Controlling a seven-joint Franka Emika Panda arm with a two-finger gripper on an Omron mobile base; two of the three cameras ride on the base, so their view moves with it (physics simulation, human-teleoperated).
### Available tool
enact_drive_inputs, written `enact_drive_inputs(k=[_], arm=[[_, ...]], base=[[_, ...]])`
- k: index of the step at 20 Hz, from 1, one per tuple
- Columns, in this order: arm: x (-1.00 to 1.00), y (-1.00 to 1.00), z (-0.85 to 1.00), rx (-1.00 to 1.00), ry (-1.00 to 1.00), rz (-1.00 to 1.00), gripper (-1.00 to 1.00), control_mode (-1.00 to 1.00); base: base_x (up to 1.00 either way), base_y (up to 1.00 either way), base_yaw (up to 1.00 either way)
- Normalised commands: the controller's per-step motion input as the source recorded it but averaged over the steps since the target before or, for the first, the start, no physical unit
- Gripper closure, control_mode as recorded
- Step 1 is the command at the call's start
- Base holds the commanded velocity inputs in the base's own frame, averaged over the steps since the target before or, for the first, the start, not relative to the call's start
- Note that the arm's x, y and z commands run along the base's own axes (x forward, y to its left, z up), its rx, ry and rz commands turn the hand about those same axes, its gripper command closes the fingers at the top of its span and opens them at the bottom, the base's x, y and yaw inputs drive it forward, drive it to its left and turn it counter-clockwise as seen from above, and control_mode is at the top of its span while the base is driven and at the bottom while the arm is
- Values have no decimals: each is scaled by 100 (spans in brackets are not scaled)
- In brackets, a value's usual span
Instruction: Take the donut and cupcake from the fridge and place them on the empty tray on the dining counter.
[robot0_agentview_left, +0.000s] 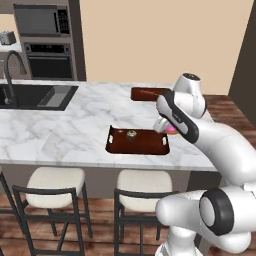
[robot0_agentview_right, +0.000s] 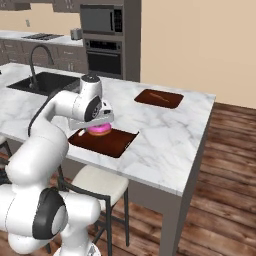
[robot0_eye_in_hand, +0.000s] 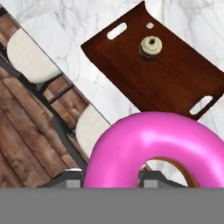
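Claw (robot0_eye_in_hand: 111, 183) pinched shut on the donut (robot0_eye_in_hand: 157, 148), pink ring gripped at its near edge, dark tips just visible under the icing in the hand view. Held high, off the near right corner of the tray (robot0_agentview_left: 150, 145), likely so it could be lowered onto bare tray floor clear of the cupcake. In the right base view, donut (robot0_agentview_right: 99, 129) hung under the wrist well above the counter, short of the tray (robot0_agentview_right: 112, 145), not yet set down, by the look of it. Cupcake (robot0_eye_in_hand: 151, 46) already upright on the tray, near the middle toward the far long side, well apart from the donut; also seen in the left base view (robot0_agentview_left: 131, 134). Tray handle slots pale at both short ends. Tray sat on the bench (robot0_agentview_left: 60, 130) close to its near edge, above two stools (robot0_agentview_left: 52, 182), handy for reach from the base. Farther back: flat brown board (robot0_agentview_left: 149, 93) without handles on the bench, apart from the tray. Dark inset sink (robot0_agentview_left: 40, 96) with faucet at far left. Wall ovens (robot0_agentview_left: 45, 50) behind. Judgement: cupcake done, donut still held short of the tray, placement and release remaining.
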Motion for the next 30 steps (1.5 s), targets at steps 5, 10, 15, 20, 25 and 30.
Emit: enact_drive_inputs(k=[5, 10, 15, 20, 25, 30], arm=[[30, 0, -2, 0, 0, 0, 100, -100], [52, 0, -15, 0, 4, 2, 100, -100], [50, 0, -21, 0, 1, 3, 100, -100], [33, 0, -29, 0, 0, 2, 100, -100], [28, 0, -33, 0, 0, 2, 100, -100], [28, 0, -29, 0, 0, 3, 100, -100]], base=[[0, 0, 0], [0, 0, 0], [0, 0, 0], [0, 0, 0], [0, 0, 0], [0, 0, 0]])
